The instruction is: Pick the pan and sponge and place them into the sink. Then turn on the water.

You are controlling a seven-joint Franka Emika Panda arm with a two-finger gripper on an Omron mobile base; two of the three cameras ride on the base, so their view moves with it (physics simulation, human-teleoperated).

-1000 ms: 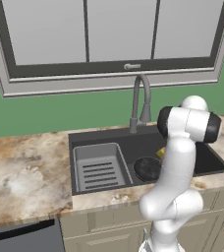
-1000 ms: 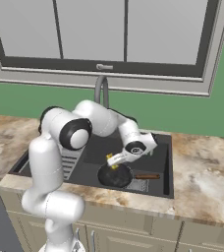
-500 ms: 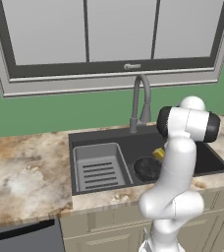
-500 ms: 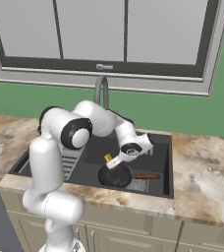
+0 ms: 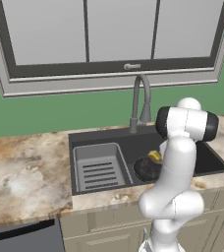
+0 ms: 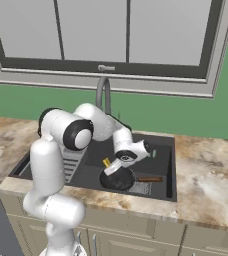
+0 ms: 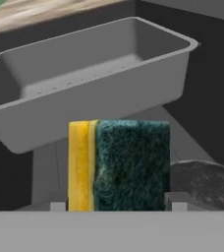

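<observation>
Right now, arm pose: I have the arm folded forward and down from the base, with the wrist bent low inside the sink; the gripper hangs just above the pan.
Gripper state: I see the fingers closed on the sponge, one pad at each lower side of it. In the hand view the sponge stands on edge, yellow layer to the left and dark green scrub face towards the camera.
Sponge from the base: I can make out a small yellow corner beside the hand in the right base view, and a yellow patch above the pan in the left base view.
Pan: it lies on the basin floor in the right-hand part of the sink, its brownish handle pointing right, towards the basin's right wall. The arm hides part of the pan in the left base view.
Writing: I can read no brand, label or lettering on anything.
Edges and room: the grey ribbed rack insert fills the sink's left part, its near wall close behind the sponge. The gooseneck faucet rises at the back rim. Marbled counter borders the basin left and right. Open dark floor lies between pan and back wall.
</observation>
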